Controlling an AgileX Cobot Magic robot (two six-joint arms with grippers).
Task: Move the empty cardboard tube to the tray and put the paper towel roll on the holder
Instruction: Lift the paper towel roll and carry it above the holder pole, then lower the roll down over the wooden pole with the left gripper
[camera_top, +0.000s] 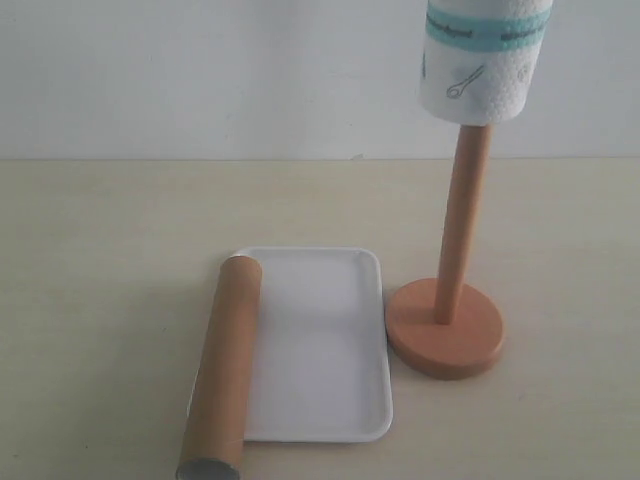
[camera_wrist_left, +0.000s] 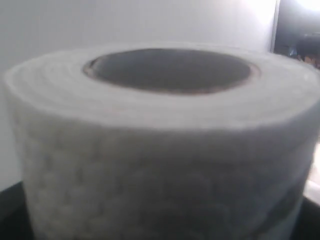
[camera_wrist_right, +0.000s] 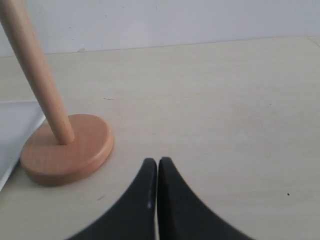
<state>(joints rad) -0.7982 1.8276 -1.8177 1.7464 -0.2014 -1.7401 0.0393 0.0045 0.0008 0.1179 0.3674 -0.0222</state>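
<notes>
Now we are at the threading step. The paper towel roll (camera_top: 485, 60) hangs in the upper right of the exterior view. Its lower end sits just at the rounded top of the post (camera_top: 462, 220) of the holder (camera_top: 445, 335) and has not yet slid down.

The left wrist view is filled by the roll's open core (camera_wrist_left: 170, 70), so close that we see the left gripper's fingers only in the lower corners. Since the roll is aloft, we judge that gripper to be clamped around it. The right gripper (camera_wrist_right: 157, 161) sits low over the table (camera_wrist_right: 225, 100), jaws pressed together on nothing, near the holder's disc base (camera_wrist_right: 65, 150).

The empty cardboard tube (camera_top: 222, 365) lies lengthwise along the left rim of the tray (camera_top: 330, 400), in the lower middle of the exterior view. Its near end juts past the tray's lower edge.

To do this well, we should hold the roll upright with the core centred on the post and lower it straight. A tilt would likely jam the core against the wood or tip the stand. We release only once the roll rests on the base. The tube, overhanging the rim, may want a nudge fully into the tray.
</notes>
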